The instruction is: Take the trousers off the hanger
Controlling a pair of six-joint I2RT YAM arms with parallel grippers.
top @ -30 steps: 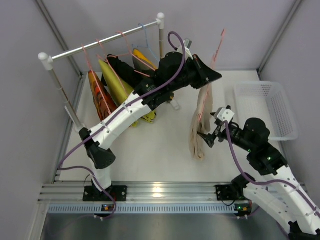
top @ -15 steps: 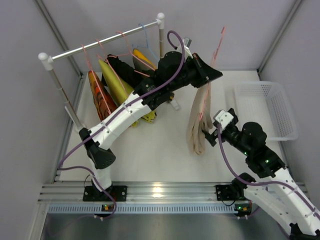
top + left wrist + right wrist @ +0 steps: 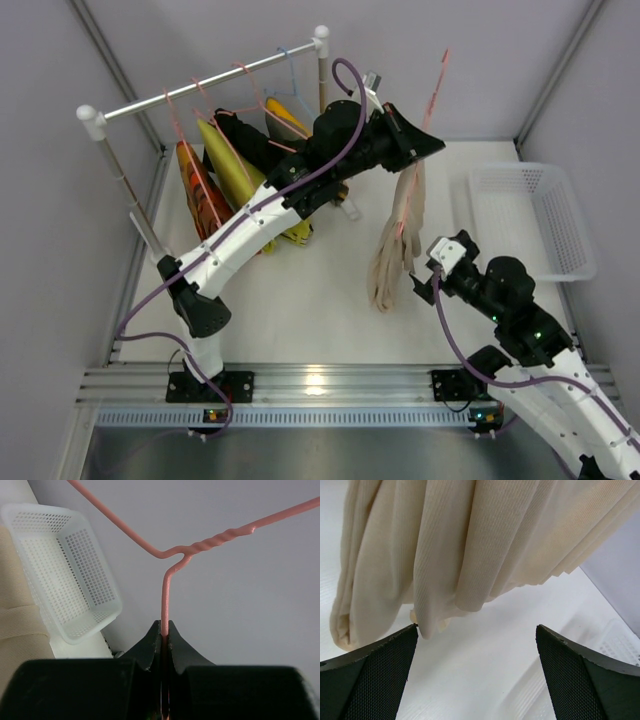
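The pale beige trousers (image 3: 398, 240) hang from a pink wire hanger (image 3: 435, 95) above the table's middle right. My left gripper (image 3: 432, 145) is shut on the hanger's wire (image 3: 165, 600) and holds it up in the air. My right gripper (image 3: 420, 283) is open and empty, just right of the trousers' lower end. In the right wrist view the beige folds (image 3: 470, 545) hang just beyond my spread fingers (image 3: 375, 675), one fold tip touching the left one. The orange-red patterned trousers (image 3: 200, 195) hang on the rack at the left.
A rack with a white rail (image 3: 205, 80) stands at the back left, holding yellow (image 3: 235, 170) and black (image 3: 250, 140) garments on pink and blue hangers. A white perforated basket (image 3: 535, 215) sits at the right edge, also in the left wrist view (image 3: 65, 575).
My right gripper has drawn back from the trousers, towards the near side. The trousers' lower end has swung slightly left. The left arm still holds the hanger in place.
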